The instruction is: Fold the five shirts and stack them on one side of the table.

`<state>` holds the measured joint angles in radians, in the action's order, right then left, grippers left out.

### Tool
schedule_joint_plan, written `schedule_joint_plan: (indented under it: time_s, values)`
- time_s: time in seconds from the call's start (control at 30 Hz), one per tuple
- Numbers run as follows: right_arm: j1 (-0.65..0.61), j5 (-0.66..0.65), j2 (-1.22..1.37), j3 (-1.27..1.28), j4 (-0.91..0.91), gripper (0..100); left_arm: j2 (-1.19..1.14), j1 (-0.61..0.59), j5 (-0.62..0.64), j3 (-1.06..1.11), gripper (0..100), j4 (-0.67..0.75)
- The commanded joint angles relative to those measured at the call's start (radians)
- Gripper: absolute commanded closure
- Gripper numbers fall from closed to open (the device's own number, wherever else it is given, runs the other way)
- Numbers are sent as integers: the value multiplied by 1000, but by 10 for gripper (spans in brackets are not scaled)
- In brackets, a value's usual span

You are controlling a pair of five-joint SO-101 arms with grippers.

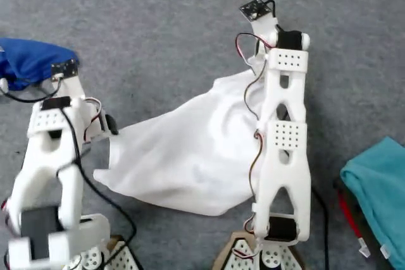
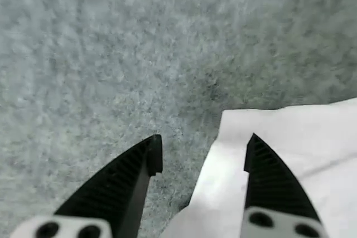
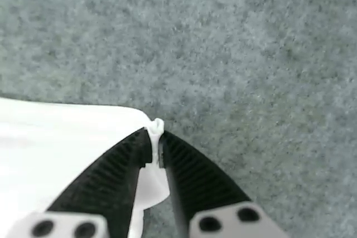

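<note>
- The white shirt (image 1: 183, 156) lies rumpled in the middle of the counter (image 1: 158, 42), not yet folded. A blue shirt (image 1: 28, 61) sits at the 10 o'clock edge and a teal shirt (image 1: 380, 188) at 4 o'clock.
- My right gripper (image 3: 155, 137) is pinched tight on a small nub of white cloth at the shirt's 1 o'clock corner.
- My left gripper (image 2: 203, 151) gapes wide at the shirt's 9 o'clock edge, with one finger over the cloth and the other over bare counter.
- As I see it, the left should drop lower and bite well past the hem before I lift.
- Then I'd spread both corners evenly and gently, because that thin right pinch could slip.
</note>
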<state>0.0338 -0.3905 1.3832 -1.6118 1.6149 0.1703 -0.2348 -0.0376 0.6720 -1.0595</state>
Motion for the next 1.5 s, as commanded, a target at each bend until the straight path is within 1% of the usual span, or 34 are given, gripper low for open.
schedule_joint_plan:
  time_s: [0.0,0.17,0.23,0.43,0.57,0.67,0.8,0.9,1.03,1.47]
  values:
    - [4,-2,-7,-44,-11,994,-113,-2,9,-84,783,11]
    - [4,-3,-7,-42,-11,994,-142,0,12,-95,784,11]
    - [4,-3,-7,-42,-14,994,-140,0,40,-112,782,0]
    - [2,-3,-7,-39,-17,993,-140,3,95,-285,782,-173]
    - [-1,-3,-7,-39,-17,993,-148,46,89,-305,782,-206]
    - [-1,-3,-5,-39,-17,993,-150,109,87,-250,783,-183]
    - [-2,-3,-5,-39,-17,993,-145,170,94,-147,784,-98]
    - [-2,-3,-5,-39,-17,993,-150,127,89,-89,784,-38]
    - [-2,-3,-5,-39,-17,993,-143,54,87,-72,785,12]
    - [-2,-3,-5,-39,-17,993,-151,48,95,-63,790,133]
